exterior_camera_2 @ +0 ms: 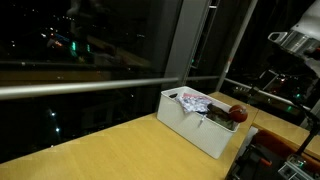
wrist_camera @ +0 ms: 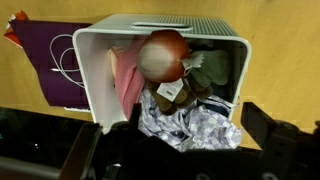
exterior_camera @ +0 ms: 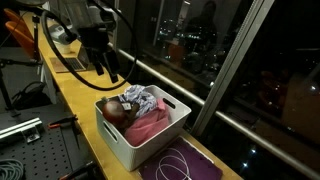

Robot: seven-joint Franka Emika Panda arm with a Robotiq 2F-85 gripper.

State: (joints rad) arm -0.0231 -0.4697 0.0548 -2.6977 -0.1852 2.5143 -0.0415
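Gripper [exterior_camera: 106,70] hung jaws apart, upper left of the white bin [exterior_camera: 128,148] at frame centre. I feared a descent could clip its rim or snag the tangled cloths [wrist_camera: 190,125].

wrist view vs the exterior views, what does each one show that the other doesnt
Only the wrist view: a straight-down look into the white bin, with an olive-green item beside the round reddish-brown thing. Only the exterior views: the gripper seen whole, open, hanging clear of the bin, and the dark windows. Shared: the bin, the pink cloth, the grey patterned cloth, the wooden table, and the purple mat with its white cord.
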